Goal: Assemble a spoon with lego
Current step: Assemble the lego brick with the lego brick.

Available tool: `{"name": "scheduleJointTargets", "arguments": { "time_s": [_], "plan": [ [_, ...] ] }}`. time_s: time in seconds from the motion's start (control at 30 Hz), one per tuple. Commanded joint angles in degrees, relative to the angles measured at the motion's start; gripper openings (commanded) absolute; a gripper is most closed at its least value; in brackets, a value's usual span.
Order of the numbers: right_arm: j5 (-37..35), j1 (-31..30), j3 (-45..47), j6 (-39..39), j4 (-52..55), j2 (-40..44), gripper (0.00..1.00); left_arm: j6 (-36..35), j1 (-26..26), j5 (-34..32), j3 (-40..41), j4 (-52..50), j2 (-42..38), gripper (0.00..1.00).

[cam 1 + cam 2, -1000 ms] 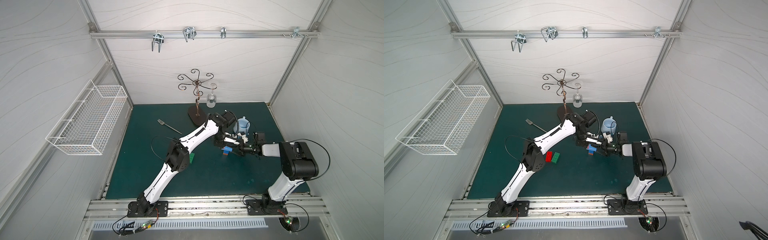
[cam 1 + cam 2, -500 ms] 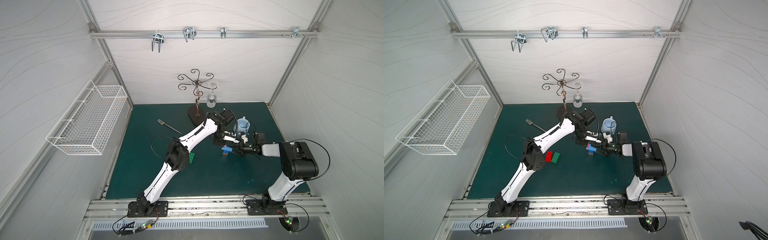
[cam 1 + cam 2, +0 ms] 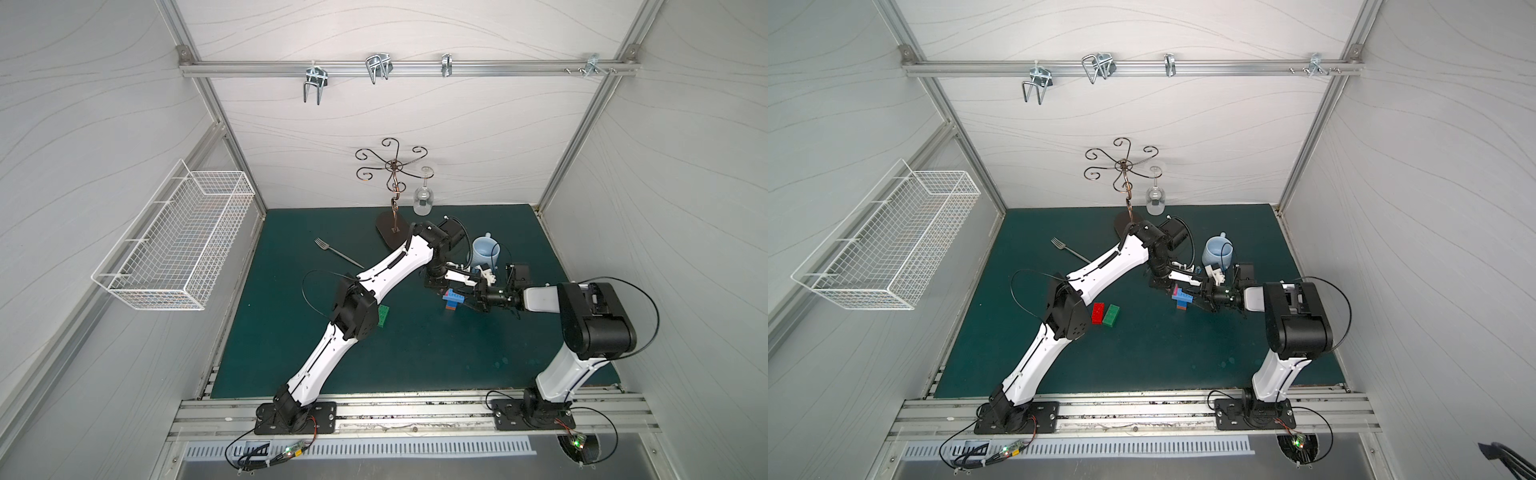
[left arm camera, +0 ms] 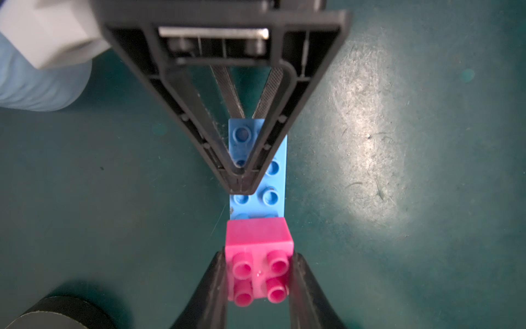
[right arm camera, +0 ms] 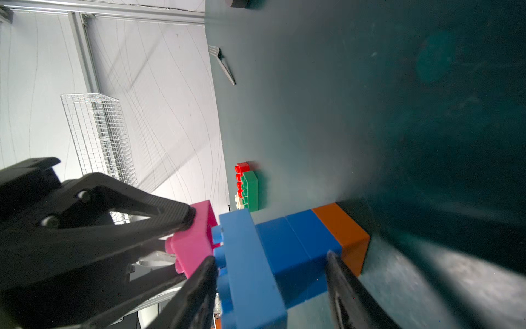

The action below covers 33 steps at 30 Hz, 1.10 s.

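The partly built spoon [image 5: 287,250] is a stack of an orange brick [image 5: 345,230], two blue bricks and a long light blue brick [image 4: 273,196] on top. It stands on the green mat [image 3: 415,353] in both top views [image 3: 1183,299]. My right gripper [image 5: 270,262] is open around this stack from the side. My left gripper [image 4: 258,265] is shut on a pink brick [image 4: 259,236], which rests over the studs at one end of the light blue brick. Loose lego lies to the left: a red brick [image 3: 1099,312], a green brick [image 3: 1112,315] and a white one [image 5: 238,200].
A light blue mug [image 3: 485,253] stands just behind the two grippers. A metal fork [image 3: 338,253] lies further left on the mat. A glass stand [image 3: 390,230] with a hanging wine glass [image 3: 424,201] is at the back. A wire basket [image 3: 183,241] hangs on the left wall.
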<state>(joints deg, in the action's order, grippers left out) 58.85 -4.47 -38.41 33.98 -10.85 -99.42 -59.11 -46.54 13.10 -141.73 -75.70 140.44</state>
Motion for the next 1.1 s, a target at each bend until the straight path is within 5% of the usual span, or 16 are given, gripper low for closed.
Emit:
{"name": "scheduleJointTargets", "arguments": {
  "time_s": [0.0, 0.63, 1.07],
  "plan": [
    [-3.1, -0.9, -0.3, -1.3, 3.4, -2.3, 0.61, -2.7, 0.1, 0.0, -1.9, -2.1, 2.4, 0.00],
    [-3.0, -2.8, -2.7, -2.7, 4.4, -4.0, 0.61, 4.1, 0.9, -5.5, -1.7, -4.1, 1.9, 0.00],
    [-3.4, -2.9, -2.7, -2.7, 4.8, -4.1, 0.60, 7.9, 0.5, -2.3, -4.6, -7.4, 2.5, 0.00]
  ]
}}
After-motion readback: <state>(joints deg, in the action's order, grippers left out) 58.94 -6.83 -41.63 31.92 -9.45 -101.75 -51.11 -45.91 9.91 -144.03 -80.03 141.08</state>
